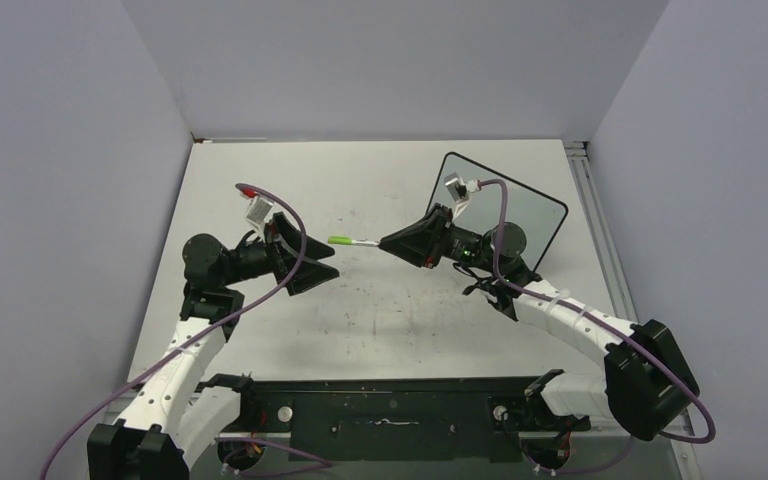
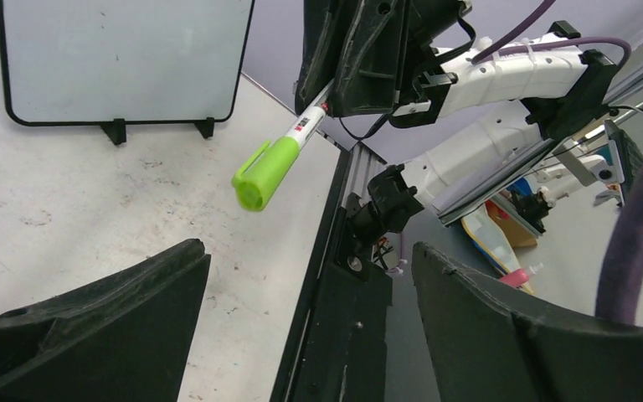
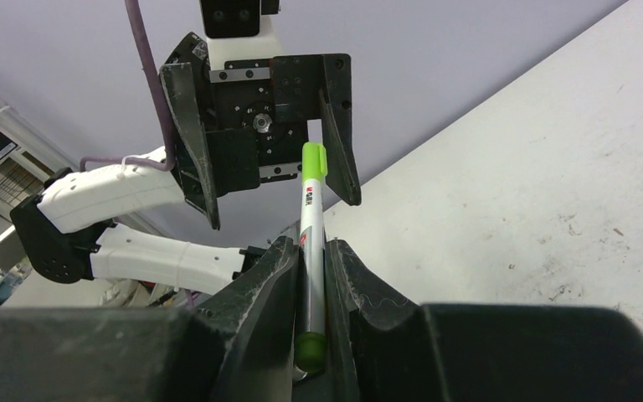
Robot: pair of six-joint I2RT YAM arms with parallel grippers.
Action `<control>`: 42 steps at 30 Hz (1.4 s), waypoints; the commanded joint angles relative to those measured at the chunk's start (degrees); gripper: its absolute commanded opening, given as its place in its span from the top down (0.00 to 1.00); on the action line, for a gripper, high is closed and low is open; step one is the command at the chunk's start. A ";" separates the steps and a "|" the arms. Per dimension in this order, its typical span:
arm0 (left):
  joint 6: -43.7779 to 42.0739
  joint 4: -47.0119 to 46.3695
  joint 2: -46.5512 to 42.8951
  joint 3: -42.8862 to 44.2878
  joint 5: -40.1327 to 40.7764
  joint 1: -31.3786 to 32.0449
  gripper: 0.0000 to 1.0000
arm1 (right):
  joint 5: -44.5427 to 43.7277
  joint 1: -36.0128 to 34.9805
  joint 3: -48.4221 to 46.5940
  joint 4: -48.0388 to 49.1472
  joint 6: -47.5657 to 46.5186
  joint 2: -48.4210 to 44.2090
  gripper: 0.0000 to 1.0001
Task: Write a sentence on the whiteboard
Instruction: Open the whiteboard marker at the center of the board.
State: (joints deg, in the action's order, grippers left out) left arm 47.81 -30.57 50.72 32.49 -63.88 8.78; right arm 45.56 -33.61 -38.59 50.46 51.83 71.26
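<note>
Whiteboard (image 1: pixel 538 212) stands at the far right of the worktop (image 1: pixel 380 310), behind the right arm, which covers its lower left part in the overhead view. From above its face looks pale grey. The left wrist camera shows the same board (image 2: pixel 126 59) as pale grey-white, with rounded corners, a thin black frame and two small black feet resting on the scuffed, speckled worktop (image 2: pixel 92 209); its top edge is cut off there.

At the left, the left claw (image 1: pixel 325 262) is spread wide and grips nothing. Its own camera shows the two matt black fingers far apart (image 2: pixel 310 251), with air between them. The right wrist view looks straight into it (image 3: pixel 283 209), showing the screws and hub of the palm.

Between the arms hangs a marker (image 1: pixel 352 241), held level above the worktop. It has a white barrel and a lime-green clipped cap (image 2: pixel 264 172) that points toward the left claw. From above I cannot tell whether the cap touches that claw. The left wrist view shows it apart from both fingers.

At the right, the right claw (image 1: pixel 385 242) is closed tight on the marker's barrel. Its own camera shows the pen (image 3: pixel 311 218) pinched between rough black fingers, with a green tail end behind them. The printed label is too small to read.
</note>
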 commanded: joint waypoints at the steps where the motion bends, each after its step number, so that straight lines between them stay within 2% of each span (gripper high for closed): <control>1: 1.97 -4.41 0.85 1.42 -2.13 0.66 0.12 | 2.22 -1.61 -3.68 3.63 -1.32 0.77 0.95; 7: 2.02 -4.24 1.22 1.61 -1.91 0.68 0.26 | 2.25 -2.90 -5.31 -2.20 -5.57 1.03 0.95; 11: 2.11 -4.15 1.22 1.74 -1.87 0.62 0.27 | 2.70 -3.81 -6.09 -4.25 -7.57 1.54 0.95; 18: 2.20 -4.15 1.03 1.86 -1.87 0.32 0.39 | 3.29 -4.17 -6.38 -6.94 -9.30 1.69 0.95; 28: 2.20 -3.73 0.96 1.99 -1.69 -0.69 0.47 | 3.66 -4.26 -6.43 -9.54 -10.77 0.36 0.95; 32: 2.03 -3.63 1.05 1.96 -1.69 -0.70 0.57 | 3.40 -4.28 -6.41 -10.10 -11.17 0.01 0.95; 36: 1.85 -3.36 1.05 1.94 -1.64 -0.73 0.73 | 3.39 -4.31 -6.41 -10.05 -11.21 -0.04 0.95; 40: 1.77 -3.39 0.96 2.05 -1.69 -0.70 1.00 | 3.60 -4.32 -6.32 -10.10 -11.20 -0.11 0.95; 42: 1.76 -3.44 0.75 2.05 -1.75 -0.70 1.00 | 3.53 -4.23 -6.04 -9.55 -10.82 -0.46 0.95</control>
State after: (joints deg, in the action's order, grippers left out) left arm 50.37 -31.64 52.14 32.53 -65.71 8.12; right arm 50.39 -37.54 -42.96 39.11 42.46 72.47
